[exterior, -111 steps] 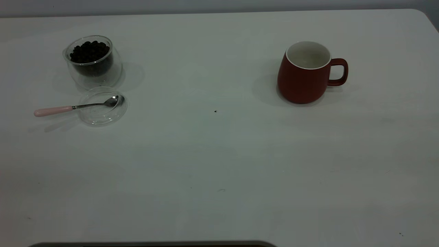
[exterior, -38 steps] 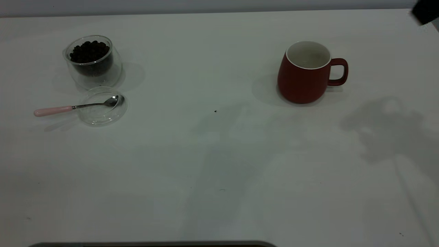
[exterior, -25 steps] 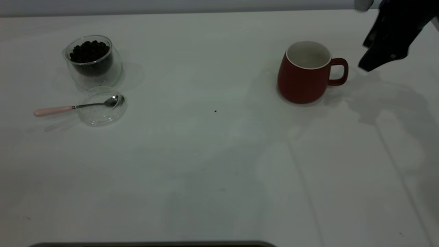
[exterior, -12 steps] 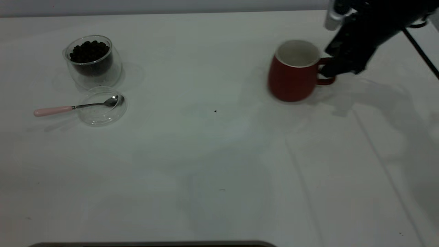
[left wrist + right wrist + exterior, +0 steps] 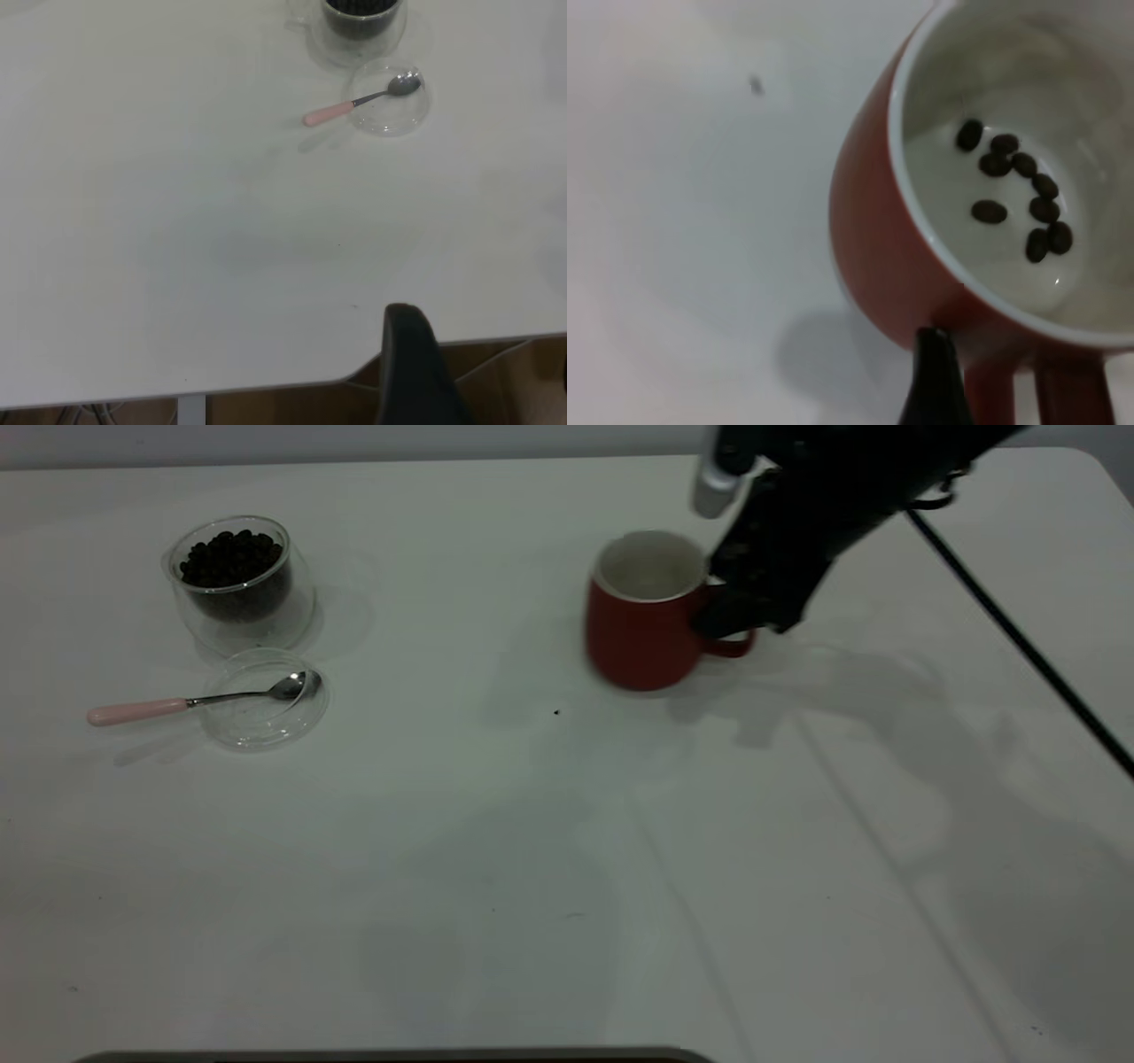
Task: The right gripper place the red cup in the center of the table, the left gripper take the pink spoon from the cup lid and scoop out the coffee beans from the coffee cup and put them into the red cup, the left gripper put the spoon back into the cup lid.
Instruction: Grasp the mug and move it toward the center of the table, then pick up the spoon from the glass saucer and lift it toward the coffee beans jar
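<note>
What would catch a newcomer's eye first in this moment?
The red cup, just right of the table's middle, with the black right gripper at its handle; the right wrist view shows a few dark beans already inside. At the far left, the coffee cup full of coffee beans stands behind the cup lid, where the pink spoon lies untouched.
</note>
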`<state>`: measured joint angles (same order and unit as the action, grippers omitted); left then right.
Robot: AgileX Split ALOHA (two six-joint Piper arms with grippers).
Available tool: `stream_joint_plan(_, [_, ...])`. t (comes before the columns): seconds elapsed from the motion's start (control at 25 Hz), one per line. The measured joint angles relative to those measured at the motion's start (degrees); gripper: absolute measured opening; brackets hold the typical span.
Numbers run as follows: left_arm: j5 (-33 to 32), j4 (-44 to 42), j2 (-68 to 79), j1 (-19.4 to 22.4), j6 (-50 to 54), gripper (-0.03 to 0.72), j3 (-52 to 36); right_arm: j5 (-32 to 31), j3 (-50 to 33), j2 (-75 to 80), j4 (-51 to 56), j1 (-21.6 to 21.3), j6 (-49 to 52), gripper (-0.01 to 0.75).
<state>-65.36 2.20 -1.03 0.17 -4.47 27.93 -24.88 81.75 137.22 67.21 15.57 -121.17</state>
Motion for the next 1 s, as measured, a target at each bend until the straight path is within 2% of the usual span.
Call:
stream_joint_plan(0.36, [0.0,0.0,0.0,0.0,0.0,0.459,0.0,-0.2,5.9,1.8,5.5,6.1,0.0,0.589])
stream_joint_plan(0.52, [0.0,0.0,0.0,0.0,0.0,0.457,0.0,-1.6,6.0,1.8,5.1,5.7,0.2,0.589])
stream_joint_plan(0.68, [0.0,0.0,0.0,0.0,0.0,0.455,0.0,-3.5,4.1,-2.5,1.8,3.0,5.8,0.589])
stream_joint_plan(0.84, [0.0,0.0,0.0,0.0,0.0,0.455,0.0,-6.2,-1.5,-13.3,-0.8,1.2,18.9,0.589])
stream_joint_plan(1.0, [0.0,0.0,0.0,0.0,0.0,0.453,0.0,-12.7,-10.1,-28.8,-6.8,1.2,45.3,0.589])
